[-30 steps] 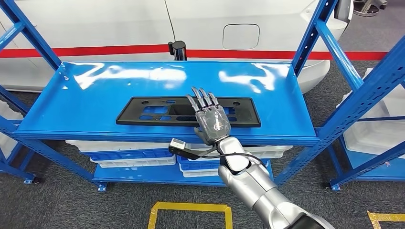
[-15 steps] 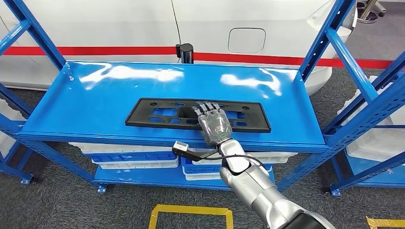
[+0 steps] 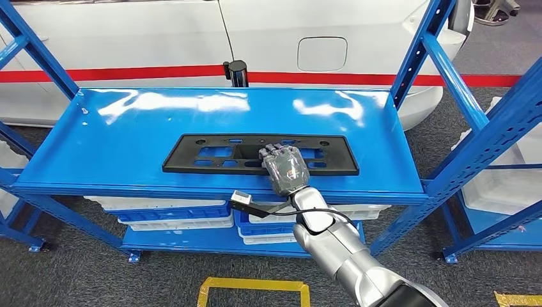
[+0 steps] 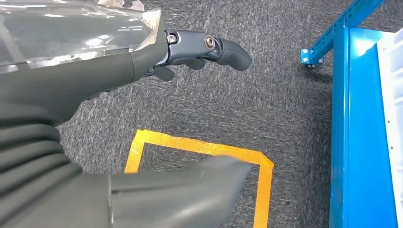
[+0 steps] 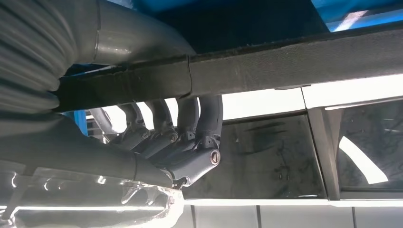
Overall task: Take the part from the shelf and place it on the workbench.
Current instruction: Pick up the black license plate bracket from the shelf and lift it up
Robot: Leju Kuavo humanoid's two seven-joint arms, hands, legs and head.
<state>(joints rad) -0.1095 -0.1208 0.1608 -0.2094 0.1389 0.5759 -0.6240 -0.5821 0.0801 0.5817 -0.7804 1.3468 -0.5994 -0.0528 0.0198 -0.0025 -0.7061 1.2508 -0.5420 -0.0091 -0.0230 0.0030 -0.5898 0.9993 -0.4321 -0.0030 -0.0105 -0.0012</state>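
Your right hand (image 3: 286, 169) sits on the near edge of the black part (image 3: 211, 153), fingers curled over the frame. In the right wrist view those fingers (image 5: 190, 123) hook around the part's dark bar, thumb on the other side, so the hand looks closed on it, though you can't confirm how firm the hold is.

The part lies flat on the top deck of the blue shelf (image 3: 96, 147), near the front lip, not lifted.

Your left hand (image 4: 199, 47) hangs over grey carpet, fingers loosely apart, holding nothing.

Judged progress: the grasp is made or nearly so. Lifting, carrying and placing on the workbench all remain.
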